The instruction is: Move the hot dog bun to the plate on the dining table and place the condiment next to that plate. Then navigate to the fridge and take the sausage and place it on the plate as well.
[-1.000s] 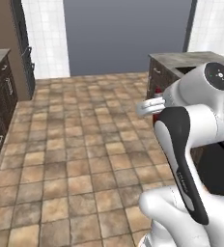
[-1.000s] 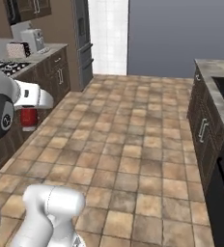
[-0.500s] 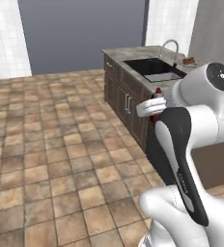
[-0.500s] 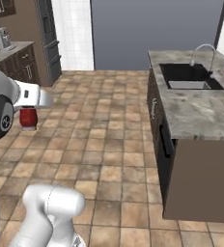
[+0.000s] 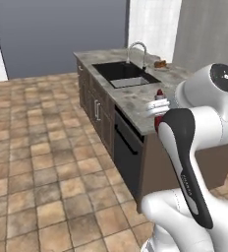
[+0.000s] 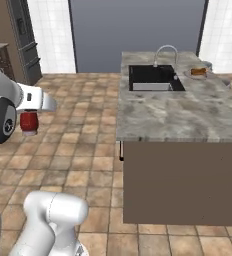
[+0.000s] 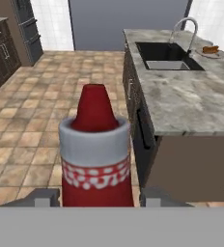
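Gripper [image 7: 97, 195] pinching the red condiment bottle [image 7: 94, 154] lower centre, marble bench [image 7: 191, 96] at right, bun [image 7: 210, 49] on plate [image 7: 203, 54] upper right

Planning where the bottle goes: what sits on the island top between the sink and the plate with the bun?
Only the chrome tap, between sink and plate, in the right base view.

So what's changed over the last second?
The base has turned toward the dining table: both base views swung from open floor to the island with its sink and tap, and the plate with the bun came into sight. The gripper has kept hold of the condiment, carried over the floor and not yet set down.
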Available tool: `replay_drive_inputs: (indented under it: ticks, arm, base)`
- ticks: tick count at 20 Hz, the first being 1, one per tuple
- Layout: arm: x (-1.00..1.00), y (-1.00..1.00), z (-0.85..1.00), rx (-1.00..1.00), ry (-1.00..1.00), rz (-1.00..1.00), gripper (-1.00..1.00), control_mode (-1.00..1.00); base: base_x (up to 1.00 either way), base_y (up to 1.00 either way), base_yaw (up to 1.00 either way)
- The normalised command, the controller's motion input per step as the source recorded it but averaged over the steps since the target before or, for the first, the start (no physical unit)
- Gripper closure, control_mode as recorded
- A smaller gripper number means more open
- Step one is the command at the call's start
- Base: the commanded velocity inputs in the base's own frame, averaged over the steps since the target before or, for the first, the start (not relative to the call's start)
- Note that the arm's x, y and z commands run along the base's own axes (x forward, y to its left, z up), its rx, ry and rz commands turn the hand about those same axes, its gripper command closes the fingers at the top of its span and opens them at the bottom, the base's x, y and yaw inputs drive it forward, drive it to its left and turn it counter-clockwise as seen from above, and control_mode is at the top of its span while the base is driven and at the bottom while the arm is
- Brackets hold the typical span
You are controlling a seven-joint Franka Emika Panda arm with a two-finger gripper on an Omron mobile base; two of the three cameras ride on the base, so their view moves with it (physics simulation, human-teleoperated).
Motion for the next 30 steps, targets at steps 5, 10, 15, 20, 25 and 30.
replay_drive_inputs:
  ticks: [5, 10, 15, 20, 25, 30]
  arm:
    - [0.0, 0.0, 0.0, 0.0, 0.0, 0.0, 1.0, 1.0]
    - [0.0, 0.0, 0.0, 0.0, 0.0, 0.0, 1.0, 1.0]
    - [0.0, 0.0, 0.0, 0.0, 0.0, 0.0, 1.0, 1.0]
    - [0.0, 0.0, 0.0, 0.0, 0.0, 0.0, 1.0, 1.0]
    - [0.0, 0.0, 0.0, 0.0, 0.0, 0.0, 1.0, 1.0]
    - [0.0, 0.0, 0.0, 0.0, 0.0, 0.0, 1.0, 1.0]
  base:
    - [0.27, -1.0, -0.15]
    - [0.32, -1.0, -0.16]
    - [0.44, -1.0, -0.14]
    - [0.58, -1.0, -0.11]
    - [0.67, -1.0, -0.03]
    - [0.76, -1.0, 0.03]
